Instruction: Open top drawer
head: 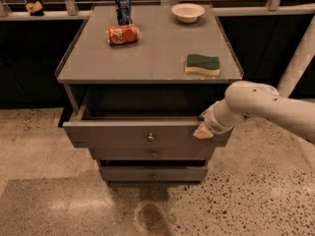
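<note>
The top drawer (123,134) of the grey cabinet stands pulled out, its plain grey interior showing and a small round knob (150,137) at the centre of its front. Two narrower drawers (153,154) sit below it, the bottom one slightly open. My gripper (204,130) is at the right end of the top drawer's front, at its upper edge, at the end of my white arm (256,107) that comes in from the right.
On the cabinet top (147,53) are an upright blue can (123,9), a red can lying on its side (122,34), a white bowl (188,12) and a green-and-yellow sponge (203,64). A white post (300,58) stands at the right. Speckled floor lies in front.
</note>
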Available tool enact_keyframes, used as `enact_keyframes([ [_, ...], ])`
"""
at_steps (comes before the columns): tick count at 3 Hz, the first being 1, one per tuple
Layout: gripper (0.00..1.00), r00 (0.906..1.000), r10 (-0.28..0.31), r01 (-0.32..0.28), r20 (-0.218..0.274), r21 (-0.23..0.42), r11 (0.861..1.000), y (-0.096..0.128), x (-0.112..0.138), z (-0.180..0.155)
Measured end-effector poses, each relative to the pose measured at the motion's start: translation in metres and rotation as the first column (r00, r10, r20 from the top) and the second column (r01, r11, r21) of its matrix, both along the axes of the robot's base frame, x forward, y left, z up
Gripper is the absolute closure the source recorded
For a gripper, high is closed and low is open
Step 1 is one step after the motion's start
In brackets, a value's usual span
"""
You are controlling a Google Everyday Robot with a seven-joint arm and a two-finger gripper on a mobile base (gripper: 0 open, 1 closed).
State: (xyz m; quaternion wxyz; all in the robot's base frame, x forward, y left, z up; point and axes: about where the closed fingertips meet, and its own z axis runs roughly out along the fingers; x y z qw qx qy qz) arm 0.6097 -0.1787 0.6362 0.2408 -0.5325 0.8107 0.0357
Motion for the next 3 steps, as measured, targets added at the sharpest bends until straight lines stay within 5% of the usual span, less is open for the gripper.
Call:
enact_keyframes([
  [3,1.00,0.9996,0.025,-0.025,0.015,-0.002,1.000,-0.001,-0.016,-0.005],
])
